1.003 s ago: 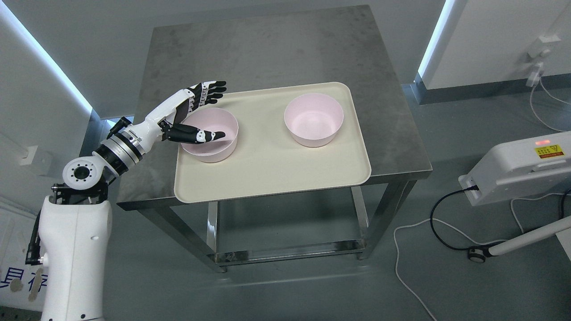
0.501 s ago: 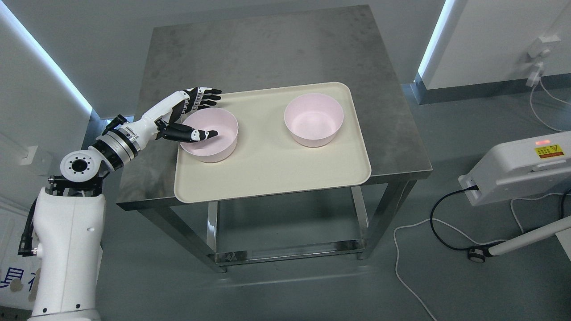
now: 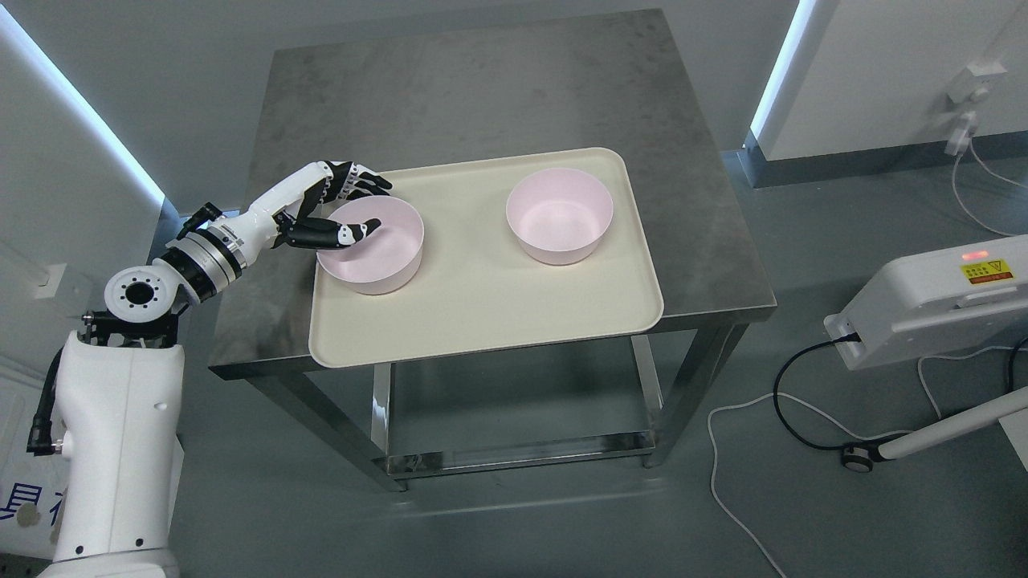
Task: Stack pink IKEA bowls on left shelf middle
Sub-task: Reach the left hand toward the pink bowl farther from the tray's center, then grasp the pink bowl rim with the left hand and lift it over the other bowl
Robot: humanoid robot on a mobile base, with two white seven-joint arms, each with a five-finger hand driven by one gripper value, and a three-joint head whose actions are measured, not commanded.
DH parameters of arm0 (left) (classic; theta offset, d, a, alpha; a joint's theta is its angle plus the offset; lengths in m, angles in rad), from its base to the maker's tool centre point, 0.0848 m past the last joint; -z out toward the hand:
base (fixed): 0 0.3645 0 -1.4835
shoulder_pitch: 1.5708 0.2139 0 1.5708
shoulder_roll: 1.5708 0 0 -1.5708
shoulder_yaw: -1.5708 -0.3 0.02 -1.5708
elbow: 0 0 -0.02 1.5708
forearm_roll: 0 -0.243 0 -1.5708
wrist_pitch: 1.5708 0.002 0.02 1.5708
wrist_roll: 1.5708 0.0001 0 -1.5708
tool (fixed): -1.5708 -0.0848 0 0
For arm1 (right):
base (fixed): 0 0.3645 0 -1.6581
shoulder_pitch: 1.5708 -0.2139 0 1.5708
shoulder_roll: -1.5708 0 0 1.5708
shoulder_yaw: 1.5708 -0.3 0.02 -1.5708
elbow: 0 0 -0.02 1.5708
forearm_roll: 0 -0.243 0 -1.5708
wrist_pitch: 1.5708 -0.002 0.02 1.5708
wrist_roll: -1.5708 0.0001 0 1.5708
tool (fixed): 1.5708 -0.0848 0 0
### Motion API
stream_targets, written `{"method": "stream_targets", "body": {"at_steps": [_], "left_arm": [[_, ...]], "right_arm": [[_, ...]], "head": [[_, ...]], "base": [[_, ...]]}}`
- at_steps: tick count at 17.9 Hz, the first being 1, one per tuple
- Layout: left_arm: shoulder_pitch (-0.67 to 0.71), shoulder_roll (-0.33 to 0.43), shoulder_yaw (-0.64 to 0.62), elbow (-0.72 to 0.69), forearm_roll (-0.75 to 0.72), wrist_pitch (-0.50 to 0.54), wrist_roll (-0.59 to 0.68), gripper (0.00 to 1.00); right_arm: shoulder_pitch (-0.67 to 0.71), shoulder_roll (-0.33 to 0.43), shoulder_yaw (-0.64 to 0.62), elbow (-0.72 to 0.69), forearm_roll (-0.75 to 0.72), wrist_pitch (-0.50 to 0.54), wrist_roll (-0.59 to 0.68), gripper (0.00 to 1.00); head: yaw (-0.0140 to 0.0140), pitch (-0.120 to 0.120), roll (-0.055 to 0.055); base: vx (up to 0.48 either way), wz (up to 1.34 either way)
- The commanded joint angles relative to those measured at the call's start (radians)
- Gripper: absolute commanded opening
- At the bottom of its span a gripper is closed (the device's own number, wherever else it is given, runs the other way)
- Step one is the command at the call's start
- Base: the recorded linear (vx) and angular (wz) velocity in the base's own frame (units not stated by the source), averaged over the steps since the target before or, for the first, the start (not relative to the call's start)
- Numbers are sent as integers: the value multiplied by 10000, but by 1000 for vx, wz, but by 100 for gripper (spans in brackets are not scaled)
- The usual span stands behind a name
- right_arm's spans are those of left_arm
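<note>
Two pink bowls stand apart on a cream tray point(image 3: 482, 313) on the steel table. The left bowl point(image 3: 381, 257) is at the tray's left end, the right bowl point(image 3: 560, 213) toward its far right. My left hand point(image 3: 371, 205) straddles the left bowl's far-left rim. The thumb point(image 3: 353, 231) reaches inside the bowl and the fingers point(image 3: 361, 181) curve outside behind the rim. A gap still shows between thumb and fingers, and the bowl rests flat on the tray. No right arm shows.
The steel table point(image 3: 482, 88) has a lower shelf frame point(image 3: 514, 449) beneath it. A white machine point(image 3: 932, 309) with cables on the floor stands at the right. Walls close in at the left and at the far right.
My left hand has drawn back left and lowered onto the left bowl's rim, thumb and fingers narrowing toward each other. The whole picture shifted slightly left, so the camera moved.
</note>
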Motion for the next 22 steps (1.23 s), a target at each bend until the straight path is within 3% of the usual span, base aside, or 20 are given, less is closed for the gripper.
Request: {"method": "stream_targets", "body": {"at_steps": [1, 9, 17, 22], "left_arm": [[-56, -131, -38, 219, -240, -788, 42, 28], [36, -682, -162, 234, -1912, -1893, 334, 26], [37, -1066, -116, 280, -2358, -2599, 334, 1], [-789, -1251, 864, 265, -2220, -2630, 182, 0]], "right_arm": [[0, -174, -46, -175, -15, 8, -4, 100], [0, -174, -46, -175, -15, 8, -4, 100], [0, -174, -46, -175, -15, 8, -4, 100], [0, -174, -46, -175, -15, 8, -4, 100]], "head": [[0, 0, 0], [0, 1, 0], [0, 0, 0], [0, 1, 0]], "base": [[0, 0], [0, 0], [0, 0], [0, 0]]}}
